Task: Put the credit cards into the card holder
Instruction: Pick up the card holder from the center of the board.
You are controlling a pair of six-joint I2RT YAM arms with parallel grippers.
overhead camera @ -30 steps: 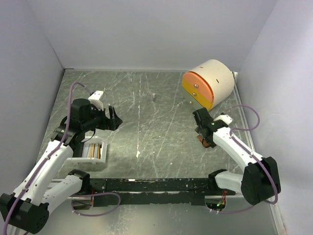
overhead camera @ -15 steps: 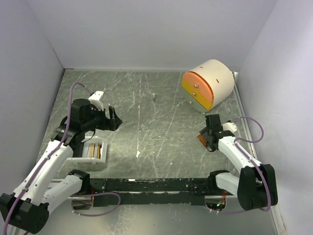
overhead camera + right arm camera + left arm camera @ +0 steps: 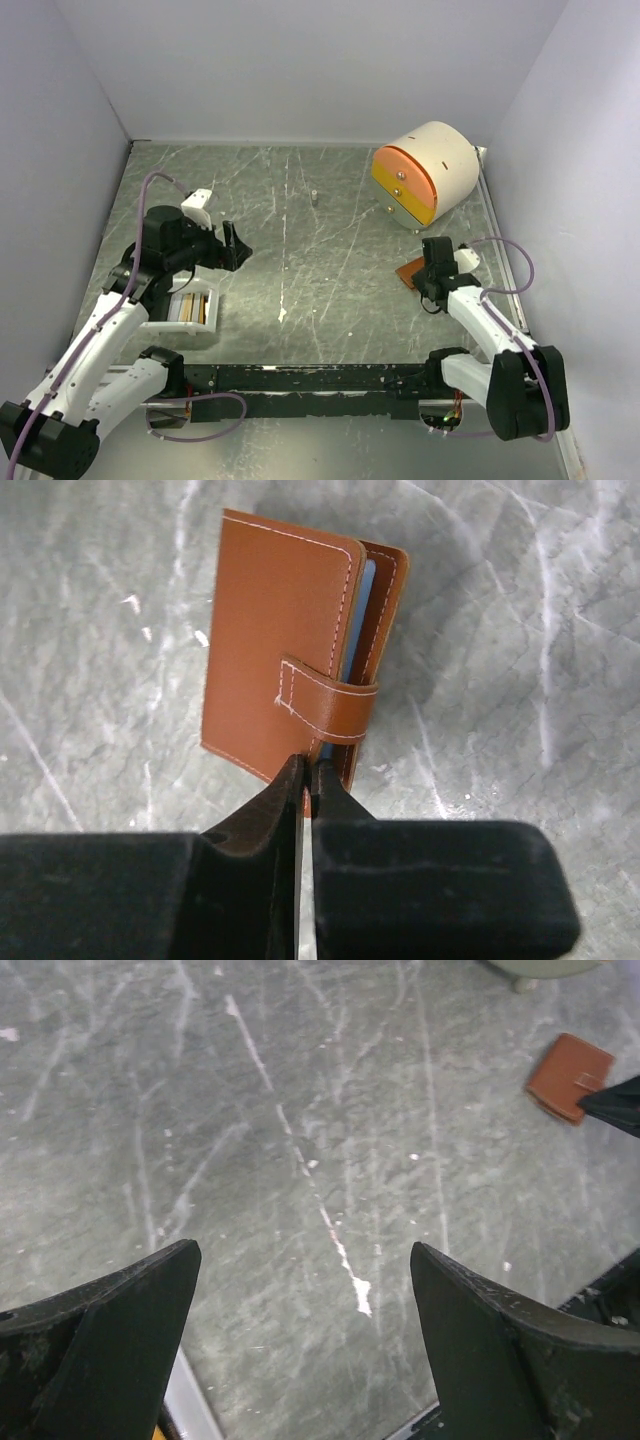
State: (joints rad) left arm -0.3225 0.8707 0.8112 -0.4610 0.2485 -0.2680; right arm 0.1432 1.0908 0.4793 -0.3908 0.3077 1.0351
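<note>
Although the top view shows it only as a small rust-brown patch, the card holder [image 3: 409, 270] sits at centre right of the frame, below a cream-and-orange drawer unit [image 3: 425, 172], with the right tool [image 3: 428, 272] at its edge. The left tool [image 3: 232, 246] hangs at centre left, just above a white tray [image 3: 185, 331] where the credit cards [image 3: 186, 307] show as grey and gold strips.

From the left wrist, that tool's fingers are spread wide with nothing between them, only bare surface [image 3: 300, 1160] beneath. The holder is small at upper right.

From the right wrist, the fingers are pressed together on the holder's near edge, a sliver of brown showing between the tips. The holder is folded shut, its strap [image 3: 330, 695] wrapped over the opening side, pale blue lining showing there. Whether it is lifted I cannot tell.

It looks light and supple, so a one-edge pinch may let it swing or sag. Opening it probably needs the strap freed and one cover pinned. The cards are likely stiff, thin and slick, and best pinched by an exposed edge.
</note>
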